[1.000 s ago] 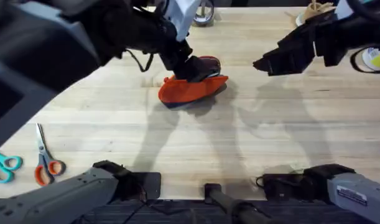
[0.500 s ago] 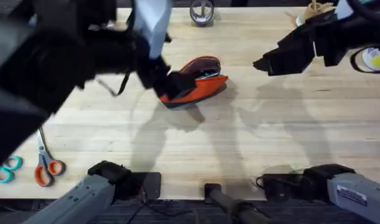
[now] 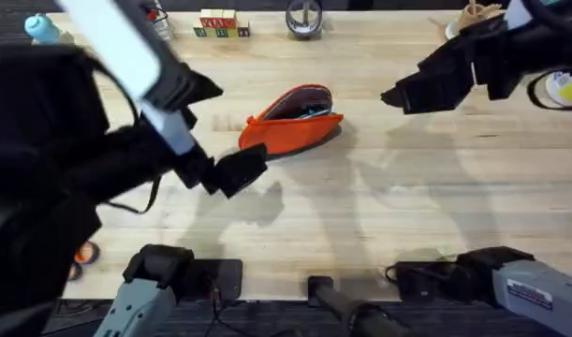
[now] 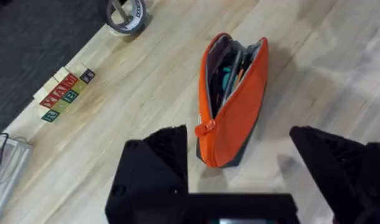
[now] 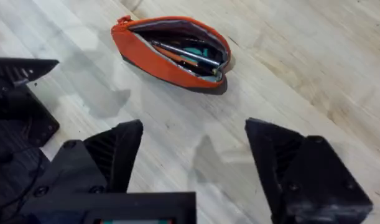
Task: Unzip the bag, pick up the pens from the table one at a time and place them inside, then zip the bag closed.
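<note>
Bag (image 3: 291,129) unzipped, long axis across the table (image 3: 379,215)

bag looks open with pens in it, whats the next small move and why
Probably bring the left pincer back to the zipper pull at the near end of the bag and grip it. The bag's mouth gapes open with the pens already inside, both pincers are open and off the bag, and the left one sits closest to the pull. Zipping appears to be what's left.
</note>
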Controlling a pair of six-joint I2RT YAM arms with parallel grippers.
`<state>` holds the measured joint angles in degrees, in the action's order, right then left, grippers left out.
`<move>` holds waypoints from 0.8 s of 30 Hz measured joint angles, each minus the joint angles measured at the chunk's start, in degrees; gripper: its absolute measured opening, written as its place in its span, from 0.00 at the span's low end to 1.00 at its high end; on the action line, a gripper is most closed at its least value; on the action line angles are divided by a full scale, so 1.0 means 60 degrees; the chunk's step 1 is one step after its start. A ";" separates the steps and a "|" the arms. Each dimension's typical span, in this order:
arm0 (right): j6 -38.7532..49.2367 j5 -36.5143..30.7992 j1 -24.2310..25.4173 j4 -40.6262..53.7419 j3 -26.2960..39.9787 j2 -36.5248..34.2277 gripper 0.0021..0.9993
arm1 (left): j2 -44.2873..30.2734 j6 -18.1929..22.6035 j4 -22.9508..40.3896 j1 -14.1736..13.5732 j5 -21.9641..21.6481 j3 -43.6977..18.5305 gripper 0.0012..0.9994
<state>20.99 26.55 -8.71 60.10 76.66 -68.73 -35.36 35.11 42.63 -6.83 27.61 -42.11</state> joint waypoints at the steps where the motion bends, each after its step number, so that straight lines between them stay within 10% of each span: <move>1: 0.0000 0.0000 0.0000 -0.0004 0.0000 0.0000 1.00 | 0.0190 0.0000 0.0000 0.0135 0.0153 0.0139 0.99; 24: 0.0000 0.0000 0.0000 -0.0003 0.0000 0.0000 1.00 | 0.1021 0.0000 0.0416 0.3766 0.2295 0.1728 0.99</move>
<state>20.99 26.55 -8.71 60.08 76.66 -68.73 -29.23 35.11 45.13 15.76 41.39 -31.74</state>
